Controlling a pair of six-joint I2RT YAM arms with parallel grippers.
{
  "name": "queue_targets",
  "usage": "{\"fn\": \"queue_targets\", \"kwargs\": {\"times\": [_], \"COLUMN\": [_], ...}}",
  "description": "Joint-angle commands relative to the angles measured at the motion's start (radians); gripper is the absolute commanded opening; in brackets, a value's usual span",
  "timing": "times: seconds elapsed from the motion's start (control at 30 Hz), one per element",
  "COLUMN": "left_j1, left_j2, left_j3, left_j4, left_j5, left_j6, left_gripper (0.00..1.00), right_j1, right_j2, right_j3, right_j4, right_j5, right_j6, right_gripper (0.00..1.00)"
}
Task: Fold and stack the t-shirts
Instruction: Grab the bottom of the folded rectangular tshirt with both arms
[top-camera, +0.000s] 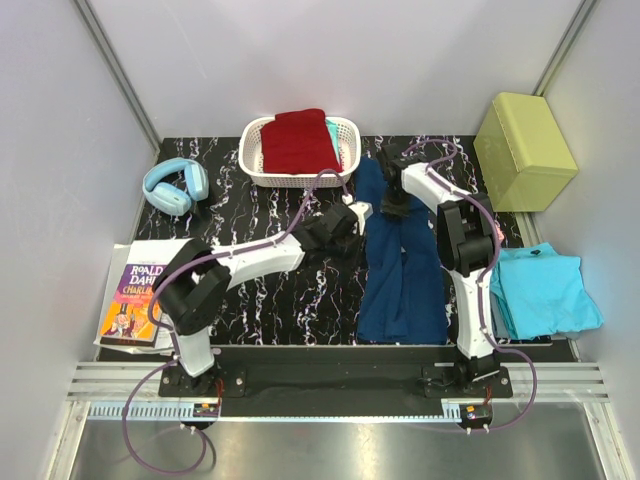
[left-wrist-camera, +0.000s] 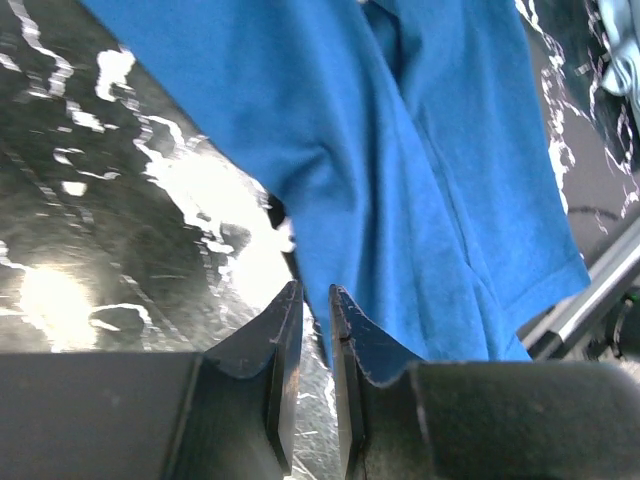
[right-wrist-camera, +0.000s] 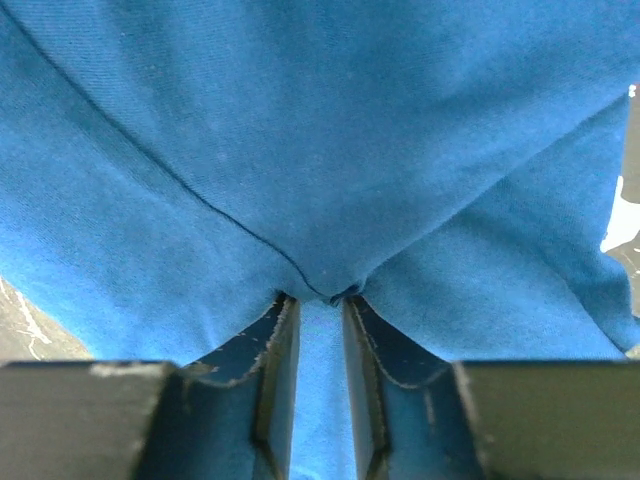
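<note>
A navy blue t-shirt (top-camera: 400, 290) lies in a long bunched strip from the table's back to its near edge. My left gripper (top-camera: 358, 213) is at the strip's left edge. In the left wrist view its jaws (left-wrist-camera: 315, 290) are nearly closed, with the edge of the cloth (left-wrist-camera: 400, 150) beyond the tips. My right gripper (top-camera: 393, 208) is on the upper part of the shirt. It is part open around a fold of the blue cloth (right-wrist-camera: 300, 120). A dark red t-shirt (top-camera: 298, 140) lies folded in the basket. A turquoise t-shirt (top-camera: 545, 290) lies at the right.
A white basket (top-camera: 295, 180) stands at the back centre. Blue headphones (top-camera: 175, 185) and a book (top-camera: 135, 300) lie on the left. A yellow-green box (top-camera: 525, 150) sits at the back right. White walls enclose the table.
</note>
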Motion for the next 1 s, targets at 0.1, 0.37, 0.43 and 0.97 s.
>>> {"fn": "queue_targets", "kwargs": {"times": [0.1,0.37,0.43,0.97], "left_j1": [0.104,0.165,0.173,0.185], "left_j2": [-0.013,0.271,0.392,0.639], "left_j3": [0.138,0.618,0.723,0.919], "left_j4": [-0.002,-0.290,-0.359,-0.453], "left_j5": [-0.050,-0.045,-0.027,0.053], "left_j6": [0.013,0.091,0.093,0.092], "left_gripper": [0.22,0.22,0.21,0.16], "right_j1": [-0.023,-0.071,-0.087,-0.098], "right_j2": [-0.240,-0.239,-0.216,-0.142], "right_j3": [-0.004,0.121,0.113,0.021], "right_j4": [0.035,-0.028,-0.026,-0.023], "right_j5": [0.079,0.056,0.044,0.014], "right_j6": [0.012,-0.013,-0.011,-0.020], "right_gripper": [0.37,0.37,0.36,0.30]}}
